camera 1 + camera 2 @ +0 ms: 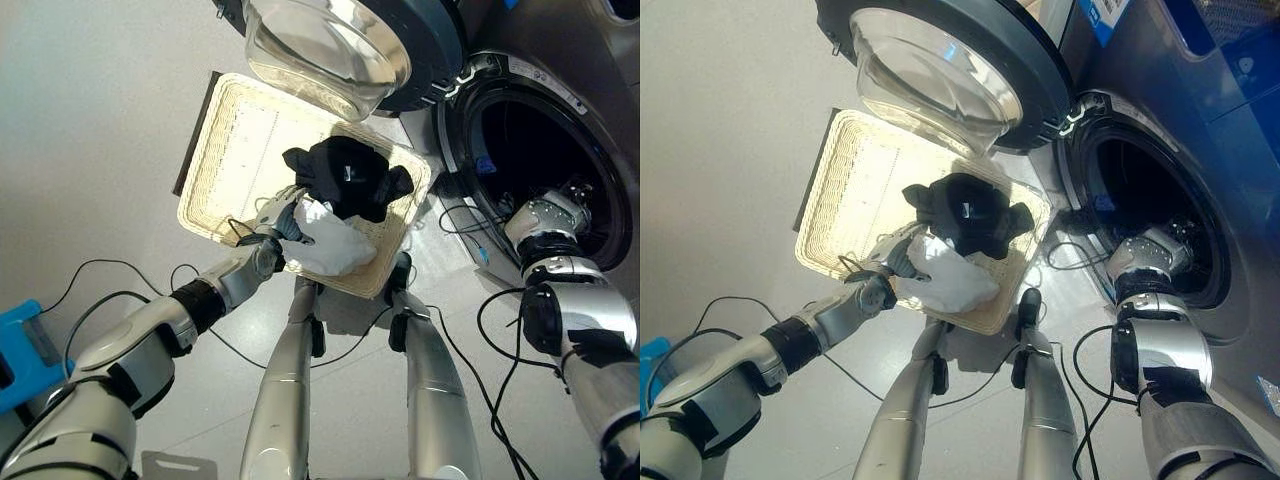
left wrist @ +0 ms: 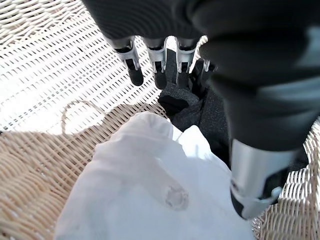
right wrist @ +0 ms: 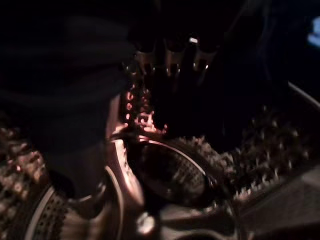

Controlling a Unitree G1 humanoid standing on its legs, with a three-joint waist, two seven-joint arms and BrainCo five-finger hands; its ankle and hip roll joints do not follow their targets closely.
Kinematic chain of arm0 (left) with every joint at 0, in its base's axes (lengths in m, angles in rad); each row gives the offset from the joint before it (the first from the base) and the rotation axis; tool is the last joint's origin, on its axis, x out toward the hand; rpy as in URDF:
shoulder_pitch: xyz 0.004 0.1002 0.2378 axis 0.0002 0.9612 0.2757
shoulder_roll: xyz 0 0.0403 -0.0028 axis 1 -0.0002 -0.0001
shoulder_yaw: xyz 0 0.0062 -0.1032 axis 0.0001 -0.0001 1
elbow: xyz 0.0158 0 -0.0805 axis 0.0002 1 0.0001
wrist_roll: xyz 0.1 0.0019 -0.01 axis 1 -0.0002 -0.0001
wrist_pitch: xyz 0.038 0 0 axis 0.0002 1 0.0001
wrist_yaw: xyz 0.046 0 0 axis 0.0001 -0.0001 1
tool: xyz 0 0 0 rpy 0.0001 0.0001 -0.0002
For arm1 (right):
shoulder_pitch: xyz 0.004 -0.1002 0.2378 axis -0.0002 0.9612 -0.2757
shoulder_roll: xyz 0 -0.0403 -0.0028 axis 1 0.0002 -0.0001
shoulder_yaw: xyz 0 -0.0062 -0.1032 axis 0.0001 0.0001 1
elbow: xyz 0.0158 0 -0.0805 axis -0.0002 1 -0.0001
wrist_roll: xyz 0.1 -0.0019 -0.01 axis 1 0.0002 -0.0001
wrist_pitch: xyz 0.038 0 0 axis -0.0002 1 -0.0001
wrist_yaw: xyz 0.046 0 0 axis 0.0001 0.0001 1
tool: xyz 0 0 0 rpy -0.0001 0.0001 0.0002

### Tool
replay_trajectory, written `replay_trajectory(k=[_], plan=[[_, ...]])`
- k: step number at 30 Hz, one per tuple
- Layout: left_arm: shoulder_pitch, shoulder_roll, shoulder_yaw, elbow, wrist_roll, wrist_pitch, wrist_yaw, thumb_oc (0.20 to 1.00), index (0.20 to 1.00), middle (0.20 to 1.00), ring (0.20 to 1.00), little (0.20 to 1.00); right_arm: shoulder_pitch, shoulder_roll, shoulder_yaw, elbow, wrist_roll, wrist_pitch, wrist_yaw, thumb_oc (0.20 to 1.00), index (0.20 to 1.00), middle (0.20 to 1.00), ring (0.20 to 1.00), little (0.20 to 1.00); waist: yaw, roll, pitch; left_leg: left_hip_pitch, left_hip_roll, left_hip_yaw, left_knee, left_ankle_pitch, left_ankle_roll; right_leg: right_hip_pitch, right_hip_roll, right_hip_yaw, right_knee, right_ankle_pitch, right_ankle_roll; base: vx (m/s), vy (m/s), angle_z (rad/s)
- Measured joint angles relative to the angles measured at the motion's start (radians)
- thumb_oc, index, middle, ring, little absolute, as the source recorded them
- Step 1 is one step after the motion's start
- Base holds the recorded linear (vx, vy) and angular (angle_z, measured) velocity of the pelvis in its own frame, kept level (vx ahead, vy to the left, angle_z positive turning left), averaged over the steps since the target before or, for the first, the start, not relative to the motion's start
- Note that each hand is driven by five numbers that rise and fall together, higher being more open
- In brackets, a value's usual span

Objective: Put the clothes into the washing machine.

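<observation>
A flat wicker basket (image 1: 235, 140) lies on the floor in front of the washing machine (image 1: 530, 150). A black garment (image 1: 350, 178) and a white garment (image 1: 325, 245) are bunched at the basket's near right end. My left hand (image 1: 280, 215) hovers open just over the white garment (image 2: 150, 190). Its straight fingers (image 2: 160, 70) reach toward the black garment (image 2: 200, 112), and its thumb (image 2: 255, 175) lies along the white cloth's edge. My right hand (image 3: 167, 57) is inside the dark drum, with its wrist at the drum's opening.
The washer's round glass door (image 1: 330, 50) stands swung open above the basket's far end. A blue object (image 1: 20, 350) sits on the grey floor at the lower left.
</observation>
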Motion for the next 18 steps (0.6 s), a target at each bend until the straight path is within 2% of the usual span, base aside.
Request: replay_trajectory(k=[2,3,4,7,9,11,15,18], plan=[[-0.006,0.0,0.0,0.015,0.001,0.022,-0.017,1.0,1.0,1.0,1.0,1.0,0.003,-0.013,0.05,0.014,-0.163,0.041,-0.09,1.0,1.0,1.0,1.0,1.0,-0.002,0.0,0.0,-0.001,0.0,0.001,0.001,0.0,0.0,-0.001,0.0,0.0,-0.001,0.002,0.0,0.0,0.0,0.0],[-0.012,-0.006,-0.003,0.029,0.002,0.043,-0.034,1.0,1.0,1.0,1.0,1.0,0.001,-0.021,0.083,0.008,-0.316,0.058,-0.174,1.0,1.0,1.0,1.0,1.0,-0.004,0.0,0.0,-0.002,0.001,0.002,0.002,0.0,0.0,-0.002,0.0,0.001,-0.002,0.004,-0.001,0.0,0.0,0.0],[-0.016,-0.007,-0.009,0.037,0.002,0.054,-0.044,1.0,1.0,1.0,1.0,1.0,-0.002,-0.026,0.096,-0.003,-0.398,0.062,-0.215,1.0,1.0,1.0,1.0,1.0,-0.005,0.0,0.0,-0.003,0.002,0.002,0.002,0.0,0.0,-0.003,0.001,0.001,-0.002,0.005,-0.001,0.0,0.0,0.0],[-0.024,-0.022,-0.009,0.047,0.017,0.096,-0.085,1.0,1.0,1.0,1.0,1.0,-0.015,-0.035,0.148,-0.049,-0.701,0.083,-0.421,1.0,1.0,1.0,1.0,1.0,-0.005,0.001,0.0,-0.019,0.004,0.001,0.008,-0.001,-0.001,-0.018,0.003,0.001,0.001,0.005,-0.002,0.0,0.0,0.0],[-0.036,-0.048,-0.009,0.073,0.027,0.142,-0.128,1.0,1.0,1.0,1.0,1.0,-0.031,-0.037,0.187,-0.106,-0.918,0.125,-0.567,1.0,1.0,1.0,1.0,1.0,-0.011,0.001,0.0,-0.041,0.003,0.001,0.013,0.0,-0.001,-0.038,0.003,0.001,0.004,0.006,-0.003,0.0,0.0,0.0],[-0.042,-0.069,-0.009,0.097,0.061,0.174,-0.156,1.0,1.0,1.0,1.0,1.0,-0.036,-0.032,0.245,-0.156,-1.053,0.161,-0.661,1.0,1.0,1.0,1.0,1.0,-0.014,0.001,0.0,-0.052,0.003,0.001,0.015,0.0,0.0,-0.049,0.002,0.001,0.004,0.007,-0.003,0.0,0.0,0.0],[-0.054,-0.082,-0.007,0.104,0.096,0.217,-0.188,1.0,1.0,1.0,1.0,1.0,-0.029,-0.011,0.282,-0.243,-1.167,0.201,-0.747,1.0,1.0,1.0,1.0,1.0,-0.027,0.001,0.0,-0.056,0.002,0.003,0.015,-0.001,0.0,-0.053,0.001,0.002,0.003,0.007,-0.003,0.0,0.028,0.0],[-0.066,-0.093,-0.006,0.105,0.101,0.243,-0.21,1.0,1.0,1.0,1.0,1.0,-0.026,-0.002,0.287,-0.262,-1.22,0.203,-0.783,1.0,1.0,1.0,1.0,1.0,-0.029,0.001,0.0,-0.058,0.002,0.004,0.014,-0.001,0.0,-0.059,0.003,0.008,0.002,0.01,-0.002,0.01,0.013,-0.05]])
